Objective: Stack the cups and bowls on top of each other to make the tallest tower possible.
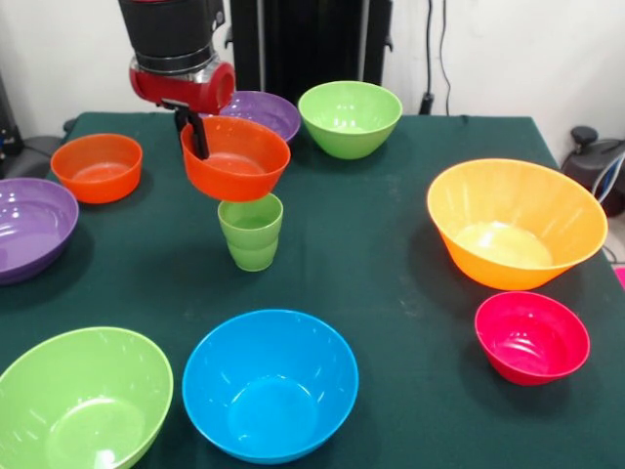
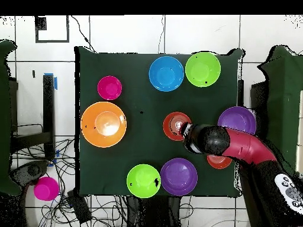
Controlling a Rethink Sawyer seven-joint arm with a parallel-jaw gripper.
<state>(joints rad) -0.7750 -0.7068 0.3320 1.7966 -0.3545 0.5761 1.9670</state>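
Observation:
My gripper (image 1: 196,135) is shut on the rim of a small orange-red bowl (image 1: 234,158), with one dark finger inside the rim. It holds the bowl upright directly over the light-green cup (image 1: 251,231), which stands upright mid-table. The bowl's base is at the cup's rim; I cannot tell if they touch. In the overhead view the held bowl (image 2: 175,125) hides the cup, and the gripper (image 2: 184,130) is at the bowl's right edge. No tower stands.
Around the cup are a second orange-red bowl (image 1: 97,167), two purple bowls (image 1: 29,227) (image 1: 262,112), two lime-green bowls (image 1: 350,117) (image 1: 83,401), a blue bowl (image 1: 270,383), a large orange bowl (image 1: 516,223) and a pink-red bowl (image 1: 531,336). A pink bowl (image 2: 45,188) lies off the table.

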